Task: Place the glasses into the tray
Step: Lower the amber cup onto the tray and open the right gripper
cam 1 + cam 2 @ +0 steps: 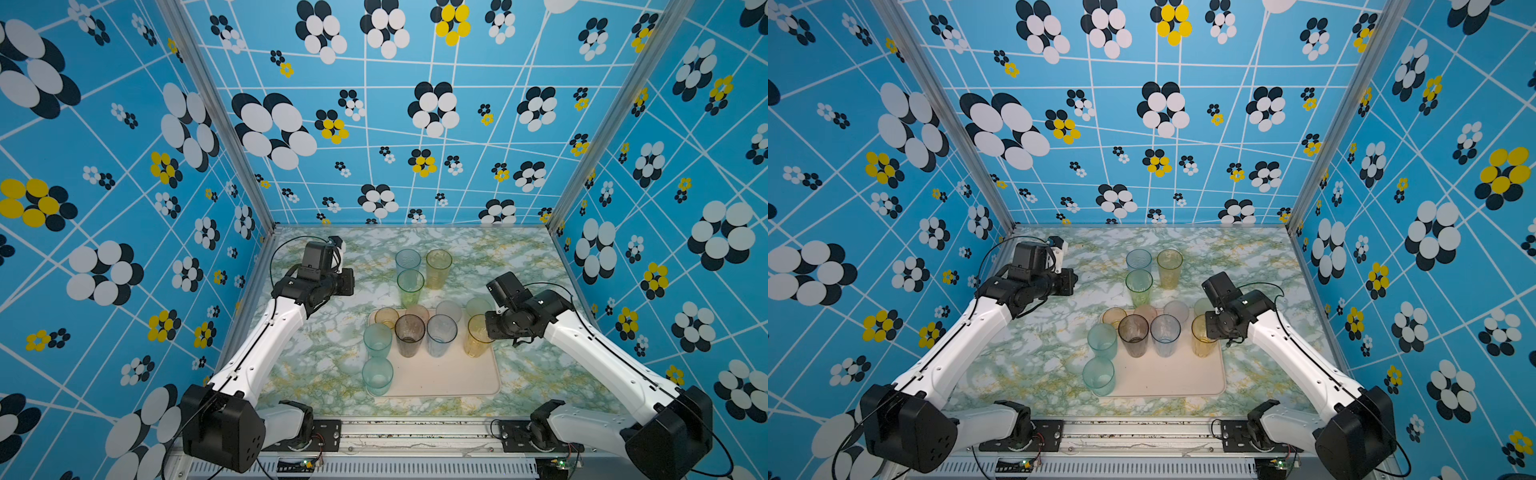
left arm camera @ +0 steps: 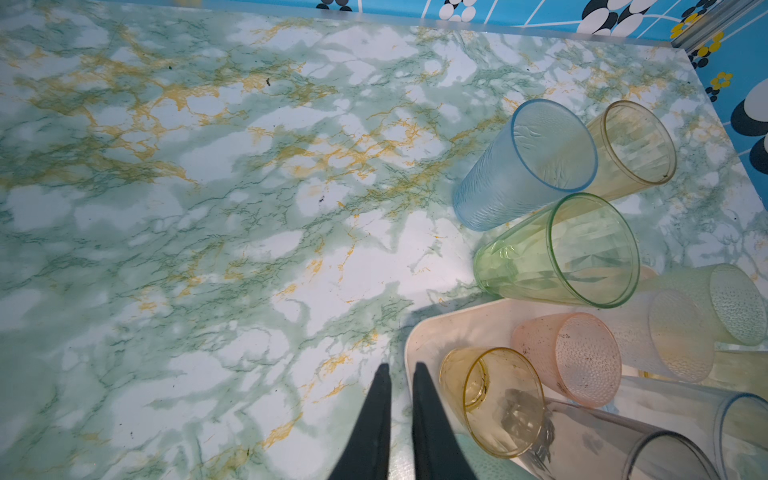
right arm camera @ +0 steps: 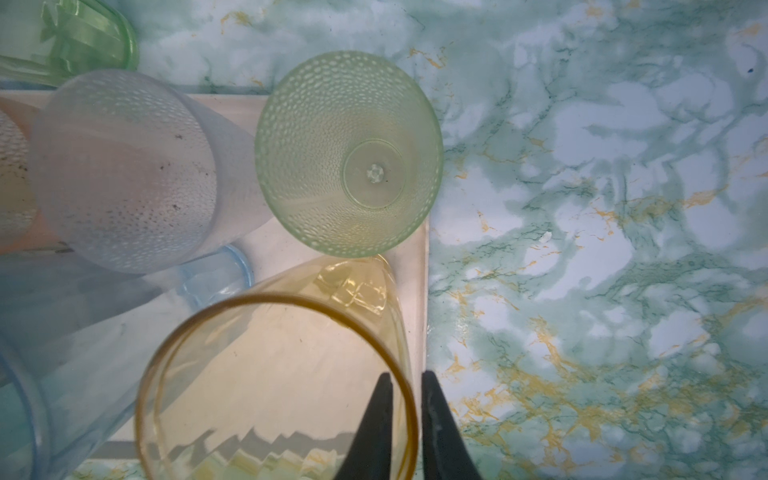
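Note:
The cream tray (image 1: 457, 382) holds several upright glasses, among them a grey one (image 1: 409, 334), a pale blue one (image 1: 441, 334) and two teal ones (image 1: 377, 340) along its left edge. My right gripper (image 3: 406, 374) stands over the tray's right edge, open by a narrow gap, one finger inside and one outside the rim of the tall amber glass (image 3: 274, 386). Behind the tray, on the table, stand a blue glass (image 1: 407, 261), an amber glass (image 1: 438, 268) and a green glass (image 1: 410, 286). My left gripper (image 2: 401, 365) hangs shut and empty above the tray's far left corner.
The marble-patterned table (image 1: 316, 361) shows bare to the left and right of the tray. Patterned blue walls (image 1: 232, 249) close in three sides. A short dotted green glass (image 3: 349, 153) stands in the tray's far right corner, close to the held-over amber one.

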### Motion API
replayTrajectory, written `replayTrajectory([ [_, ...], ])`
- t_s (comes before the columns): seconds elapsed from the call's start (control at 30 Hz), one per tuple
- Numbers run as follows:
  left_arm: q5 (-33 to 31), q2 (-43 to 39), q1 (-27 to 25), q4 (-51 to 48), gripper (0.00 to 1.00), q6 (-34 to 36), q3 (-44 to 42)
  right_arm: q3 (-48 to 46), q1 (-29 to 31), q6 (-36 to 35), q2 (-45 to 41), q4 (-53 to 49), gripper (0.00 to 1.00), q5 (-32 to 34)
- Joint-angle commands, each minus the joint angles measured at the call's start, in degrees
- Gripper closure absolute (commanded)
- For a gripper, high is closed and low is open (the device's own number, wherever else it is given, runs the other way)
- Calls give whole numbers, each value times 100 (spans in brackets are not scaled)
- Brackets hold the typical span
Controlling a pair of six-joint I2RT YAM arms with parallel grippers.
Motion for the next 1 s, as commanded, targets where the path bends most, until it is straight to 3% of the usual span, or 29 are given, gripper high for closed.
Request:
replayTrajectory([
  [0.0, -85, 20, -53, -72, 86, 101, 151, -54, 50, 82, 14, 26, 80, 90],
  [0.43, -102, 28, -62, -87, 86, 109, 141, -38, 42, 73, -30, 6, 74, 102],
  [0.97, -78, 600, -233, -417, 83, 221, 664, 466, -6, -100, -263, -135, 57, 348],
])
